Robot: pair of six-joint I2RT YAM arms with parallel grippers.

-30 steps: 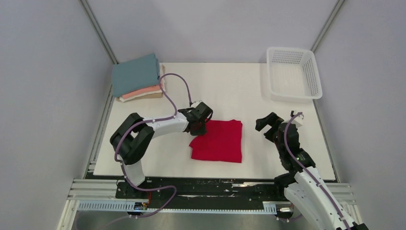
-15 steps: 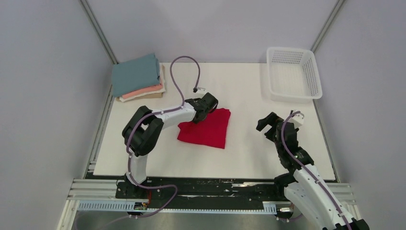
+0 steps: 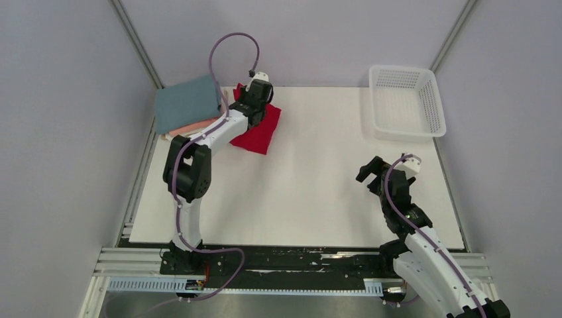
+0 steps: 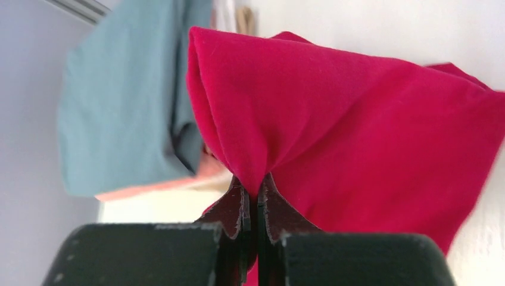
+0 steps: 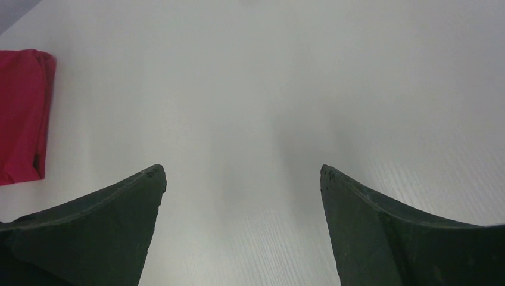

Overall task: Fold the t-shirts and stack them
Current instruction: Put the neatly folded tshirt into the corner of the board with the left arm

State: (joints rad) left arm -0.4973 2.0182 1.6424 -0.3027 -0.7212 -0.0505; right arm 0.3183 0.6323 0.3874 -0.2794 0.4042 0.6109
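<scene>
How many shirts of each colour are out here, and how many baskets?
Crimson-red cloth t-shirt: 1
Folded teal-blue t-shirt: 1
Folded salmon-pink t-shirt: 1
Folded cream t-shirt: 1
White plastic mesh basket: 1
Folded tan t-shirt: 1
Total: 6

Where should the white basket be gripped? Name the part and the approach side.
Probably the near wall of the white basket, coming down from above. It sits upright with its top open, so that thin rim can take one finger inside, one outside. The open right gripper is closest.
</scene>
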